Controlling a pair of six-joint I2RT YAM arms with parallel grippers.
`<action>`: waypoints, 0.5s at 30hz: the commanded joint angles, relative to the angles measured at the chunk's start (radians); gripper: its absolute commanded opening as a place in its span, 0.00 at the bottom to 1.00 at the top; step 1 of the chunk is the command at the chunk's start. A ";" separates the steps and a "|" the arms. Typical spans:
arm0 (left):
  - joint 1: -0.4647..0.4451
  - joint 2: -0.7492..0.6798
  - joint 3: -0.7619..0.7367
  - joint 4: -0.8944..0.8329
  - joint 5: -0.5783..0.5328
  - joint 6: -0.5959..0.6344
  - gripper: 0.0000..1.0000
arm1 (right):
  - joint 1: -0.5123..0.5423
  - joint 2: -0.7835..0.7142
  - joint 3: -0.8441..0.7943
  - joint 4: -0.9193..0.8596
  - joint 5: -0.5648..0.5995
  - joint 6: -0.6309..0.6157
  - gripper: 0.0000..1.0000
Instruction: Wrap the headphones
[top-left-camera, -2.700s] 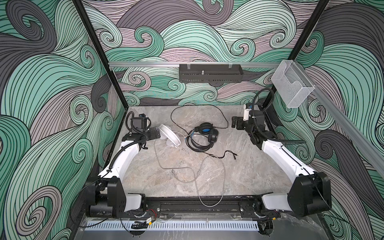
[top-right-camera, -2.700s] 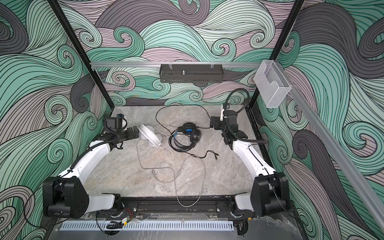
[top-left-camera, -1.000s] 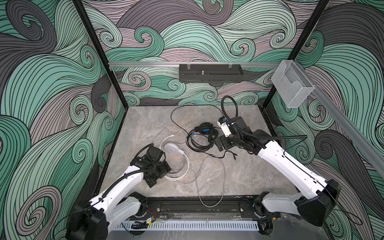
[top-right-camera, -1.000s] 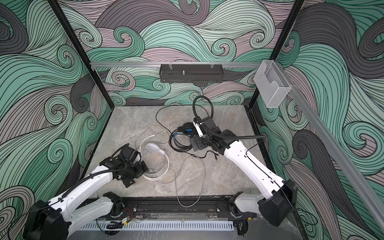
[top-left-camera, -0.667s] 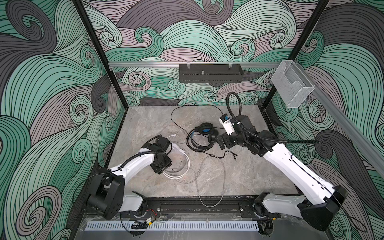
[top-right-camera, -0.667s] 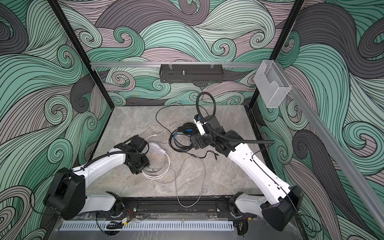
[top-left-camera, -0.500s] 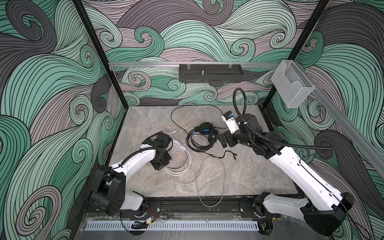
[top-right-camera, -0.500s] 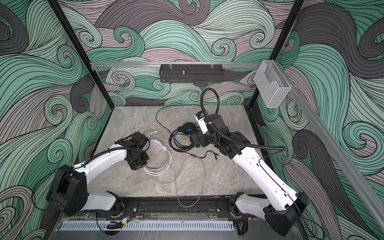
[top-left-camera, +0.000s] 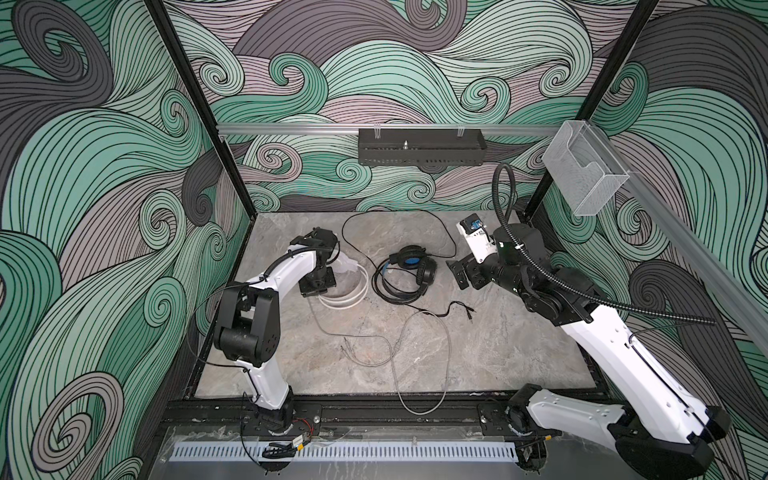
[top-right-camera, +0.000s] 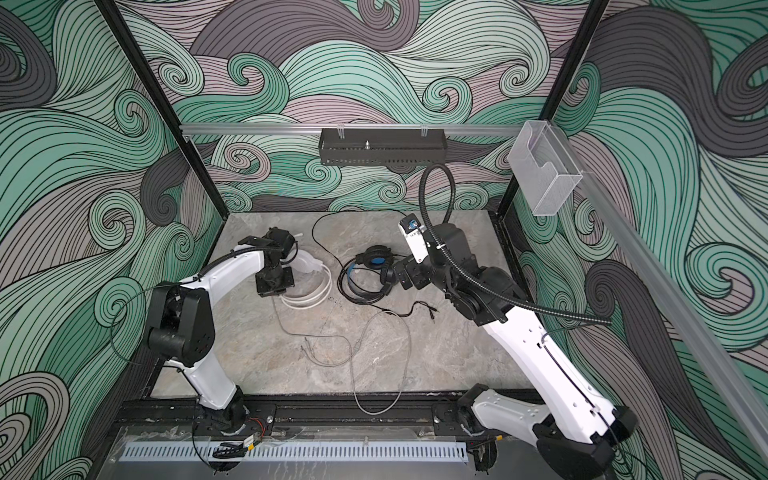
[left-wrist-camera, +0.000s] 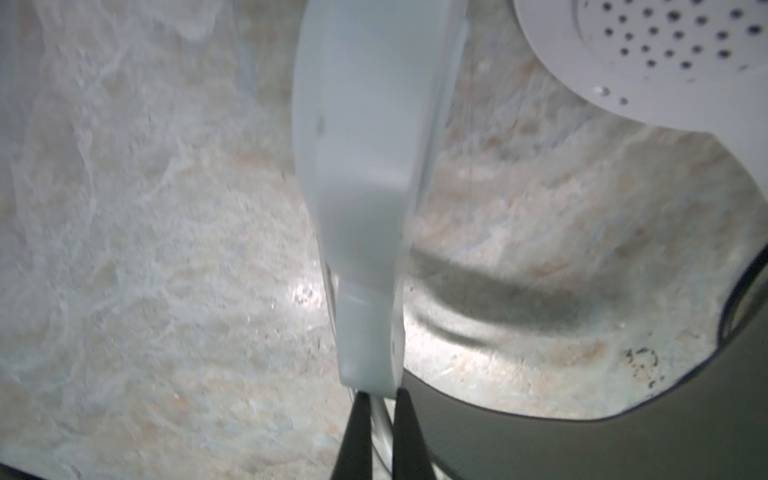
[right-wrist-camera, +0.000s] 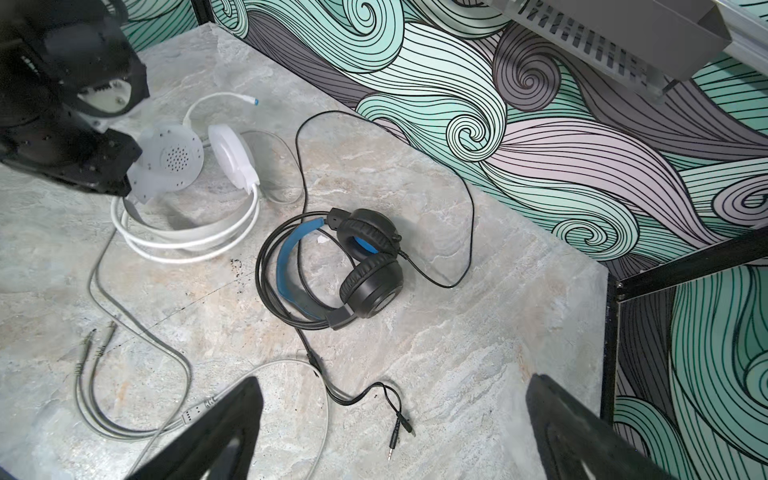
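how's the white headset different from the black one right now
1. The white headset is all white with a pale cable; the black headset has blue cup insides and a black cable.
2. The left gripper is shut on the white headset's band; the black headset is untouched, with the right gripper open near it.
Shared: both are on the table, cables unwrapped.

Walls (top-left-camera: 374, 75): swirling wave print in teal, mauve and dark grey, between black corner posts (top-left-camera: 197, 104). Floor (top-left-camera: 519, 353): grey marble-look slab. An aluminium rail (top-left-camera: 291, 129) on the back wall carries a black perforated tray (top-left-camera: 422, 151); a silver-white wire-mesh bin (top-left-camera: 582, 174) hangs at the right side wall.
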 joint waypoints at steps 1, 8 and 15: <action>0.052 0.072 0.109 -0.039 -0.003 0.157 0.21 | 0.003 0.013 0.027 -0.038 0.019 -0.020 1.00; 0.046 0.005 0.135 -0.136 0.010 -0.103 0.74 | 0.008 0.027 0.057 -0.062 -0.021 -0.008 1.00; -0.067 -0.220 -0.131 0.043 0.128 -0.529 0.78 | 0.015 0.012 0.028 -0.058 -0.070 0.009 1.00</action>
